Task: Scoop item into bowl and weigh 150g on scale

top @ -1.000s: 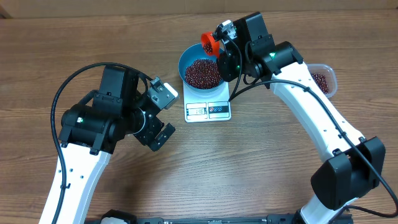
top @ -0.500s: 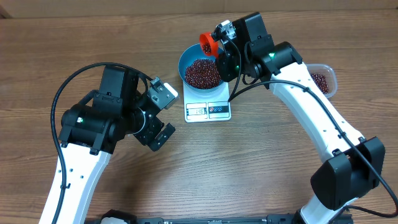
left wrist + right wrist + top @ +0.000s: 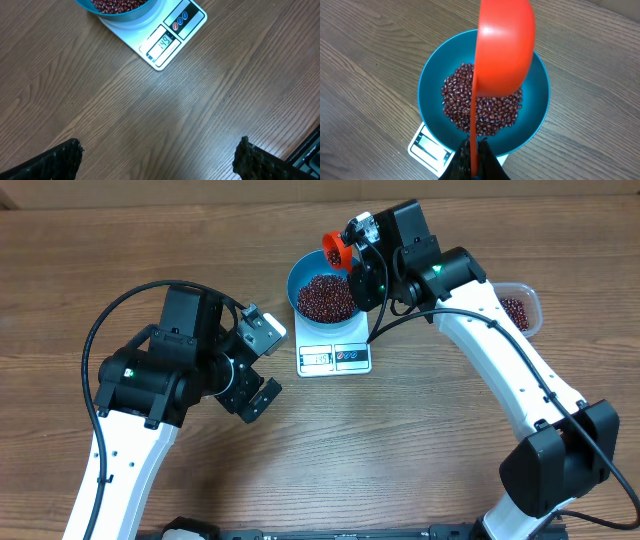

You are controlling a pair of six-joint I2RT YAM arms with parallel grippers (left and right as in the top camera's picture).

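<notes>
- Little has changed over the last second: the orange scoop only shifts slightly at the far rim of the blue bowl and returns to nearly the same spot.
- Right gripper stays clamped on the scoop's handle. The wrist view shows the cup from its back, tipped over the bowl, but the overhead view shows beans still in it.
- Left gripper has not moved. Its fingers are spread wide and empty, hovering over bare wood near the scale.
- Beans lie heaped in the bowl, which sits on the scale. More remain in the clear container at the right edge.
- My reading is that the heap is close to target and the arm is trickling or pausing to check. The display is lit, but the digits are too small to be sure of.
- Brown wood-grain table looks dry with no spilled beans. Of the room, only a pale strip shows along the top edge.
</notes>
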